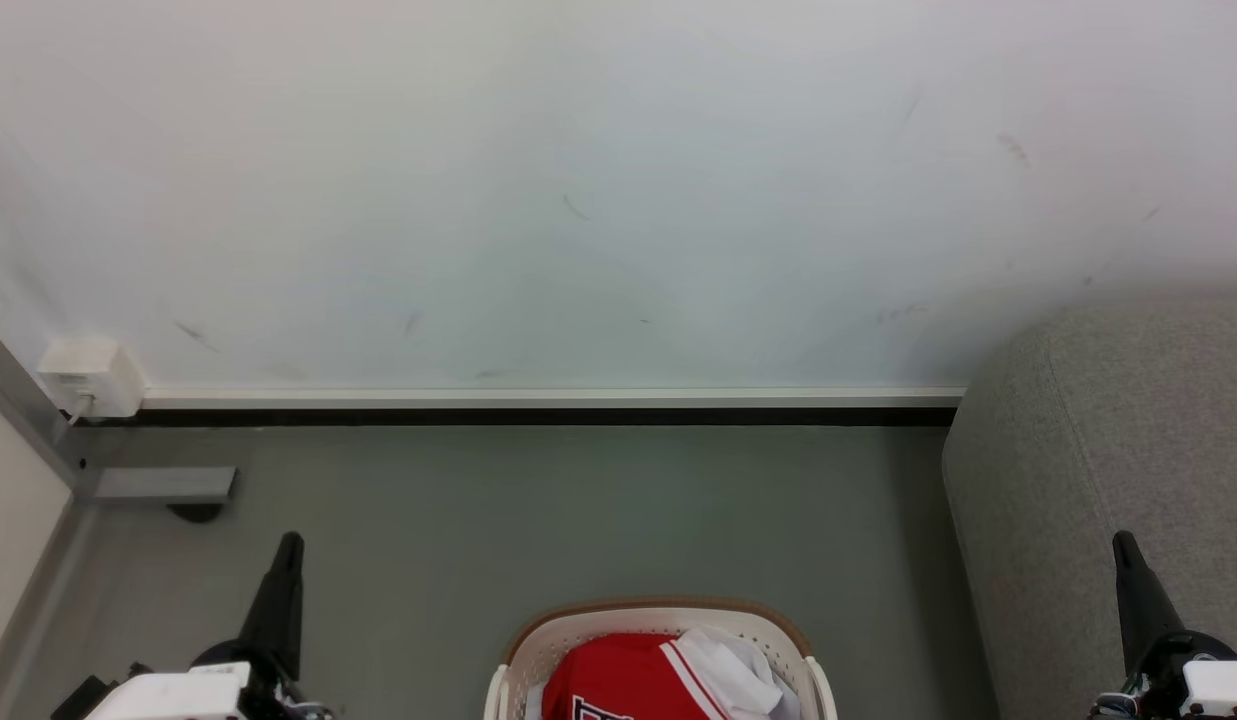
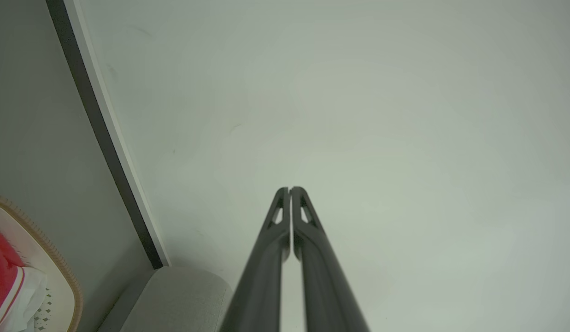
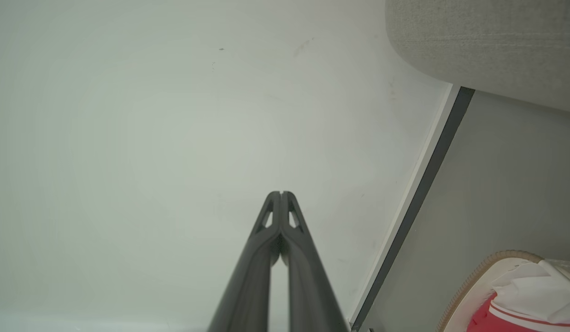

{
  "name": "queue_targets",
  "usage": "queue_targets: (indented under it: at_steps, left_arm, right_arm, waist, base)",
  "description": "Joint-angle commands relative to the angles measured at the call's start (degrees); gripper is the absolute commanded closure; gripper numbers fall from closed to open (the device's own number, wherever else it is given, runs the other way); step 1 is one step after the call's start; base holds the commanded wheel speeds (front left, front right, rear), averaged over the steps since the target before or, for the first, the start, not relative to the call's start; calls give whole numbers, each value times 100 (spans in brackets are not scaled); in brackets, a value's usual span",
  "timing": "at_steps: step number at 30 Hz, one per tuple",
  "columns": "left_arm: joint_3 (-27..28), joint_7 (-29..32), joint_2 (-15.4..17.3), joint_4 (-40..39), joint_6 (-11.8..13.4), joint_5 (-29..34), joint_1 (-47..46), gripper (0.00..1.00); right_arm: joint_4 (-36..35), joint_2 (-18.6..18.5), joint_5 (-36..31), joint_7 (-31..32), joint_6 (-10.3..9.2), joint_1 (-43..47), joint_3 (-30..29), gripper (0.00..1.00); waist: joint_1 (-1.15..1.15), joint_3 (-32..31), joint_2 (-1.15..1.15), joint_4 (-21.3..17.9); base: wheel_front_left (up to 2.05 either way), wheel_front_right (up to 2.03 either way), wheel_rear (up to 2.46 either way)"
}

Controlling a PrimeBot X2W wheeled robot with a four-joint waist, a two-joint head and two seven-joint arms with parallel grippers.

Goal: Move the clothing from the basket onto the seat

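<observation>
Your basket [image 1: 658, 612] at six o'clock holds red-and-white clothing [image 1: 618, 680]; seat [image 1: 1098, 470] at three. Left gripper [image 1: 290, 545] and right gripper [image 1: 1122, 545] are clenched, empty.

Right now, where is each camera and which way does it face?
Head view: on the head, facing forward-down at wall, floor, basket, seat; left gripper, right gripper at lower corners.
Left wrist view: left wrist, along its shut gripper toward the wall.
Right wrist view: right wrist, same, gripper shut.
Shared: all see basket, clothing, seat.
</observation>
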Motion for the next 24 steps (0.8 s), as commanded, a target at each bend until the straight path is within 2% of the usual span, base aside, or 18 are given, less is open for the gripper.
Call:
queue_targets:
  at_steps: [1,17,18,24]
  left_arm:
    - [15,17,40,-13,-31,-77,-45,100]
    - [15,17,40,-13,-31,-77,-45,100]
    - [-2,-1,0,0,0,1,0,0]
    - [-131,-108,-38,107,18,47,107,0]
  right_arm:
    - [-20,-39,9,13,-13,-73,-6,100]
    - [-20,-39,9,13,-13,-73,-6,100]
    - [-1,0,-1,-2,0,1,0,0]
    - [55,42,-67,-107,0,138,93,0]
  waist:
    - [0,0,0,0]
    - [0,0,0,0]
    - [0,0,0,0]
    - [0,1,0,4]
  base:
    - [0,0,0]
    - [0,0,0]
    - [0,0,0]
    - [0,0,0]
